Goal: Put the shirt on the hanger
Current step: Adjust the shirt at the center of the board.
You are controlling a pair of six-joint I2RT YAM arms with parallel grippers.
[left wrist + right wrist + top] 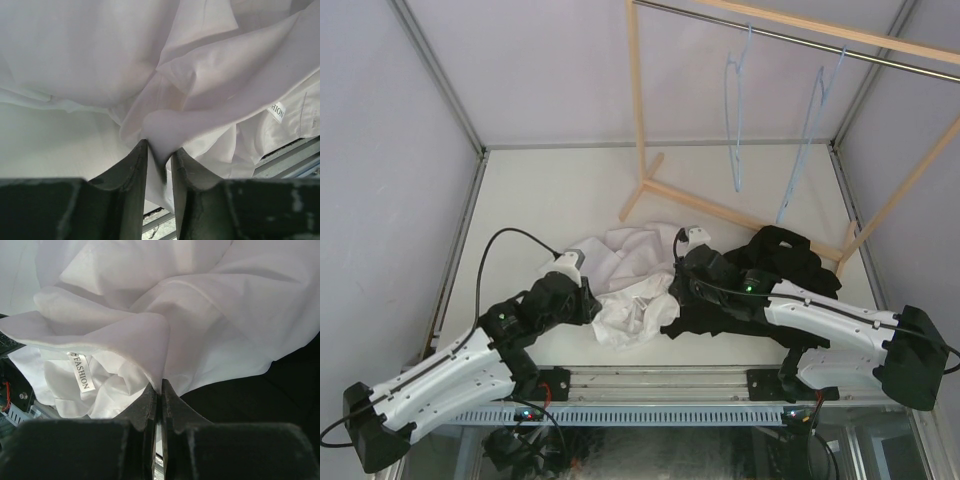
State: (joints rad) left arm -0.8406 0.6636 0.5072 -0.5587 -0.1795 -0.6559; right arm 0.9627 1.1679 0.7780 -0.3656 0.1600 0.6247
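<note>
Shirt (632, 272), white and crumpled, lies on the table (550, 190) between the two arms, just beside a black garment (790, 262). Left gripper (160, 150) pinches a fold of the fabric. Right gripper (158, 386) is clamped tight on another fold. Two blue hangers (738, 110) hang from the rail (790, 38) behind.

Robot lab; white-panelled enclosure (380, 150); aluminium mounting rail (660, 378)
</note>
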